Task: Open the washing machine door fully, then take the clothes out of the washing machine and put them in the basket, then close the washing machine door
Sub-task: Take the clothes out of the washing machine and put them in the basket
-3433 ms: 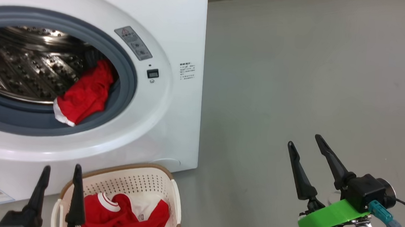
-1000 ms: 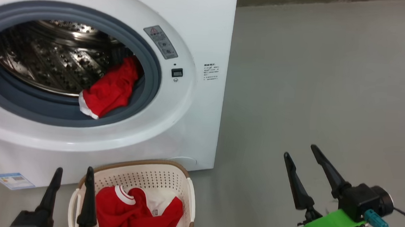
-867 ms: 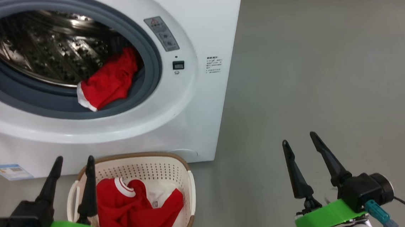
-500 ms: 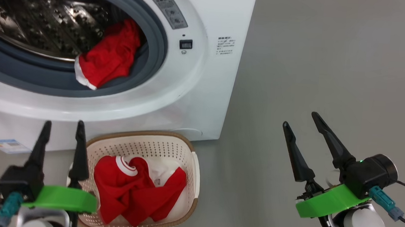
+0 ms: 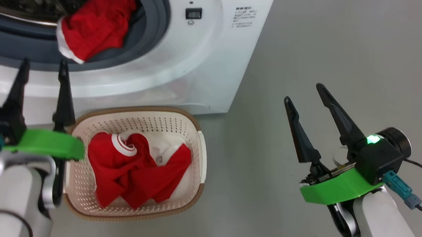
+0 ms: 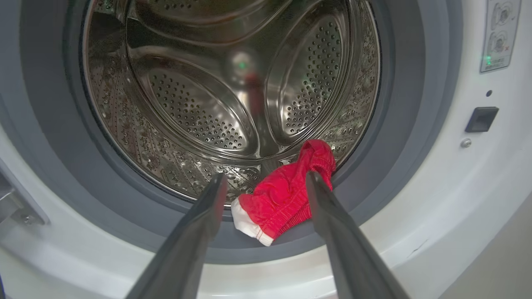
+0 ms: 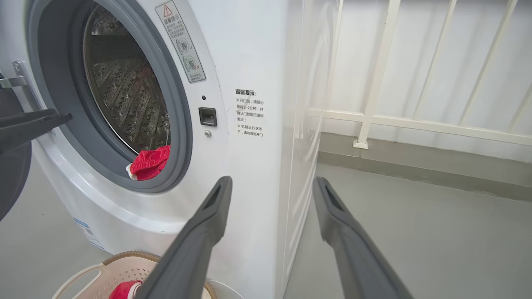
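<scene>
Moved from beside the basket (image 5: 140, 123), the left end effector (image 5: 44, 62), spread and empty, faces the red garment (image 6: 282, 199) draped on the grey rubber ring (image 6: 407, 145) at the drum's 5 o'clock; a shallow pinch may catch rubber or drop it.

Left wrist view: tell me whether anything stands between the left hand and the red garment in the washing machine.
Nothing visible does. The open left hand points at the bright red fabric garment with white trim, lying on the grey rubber ring at the opening's lower edge.

Head down, wrists fwd; common washing machine (image 5: 207, 70)
</scene>
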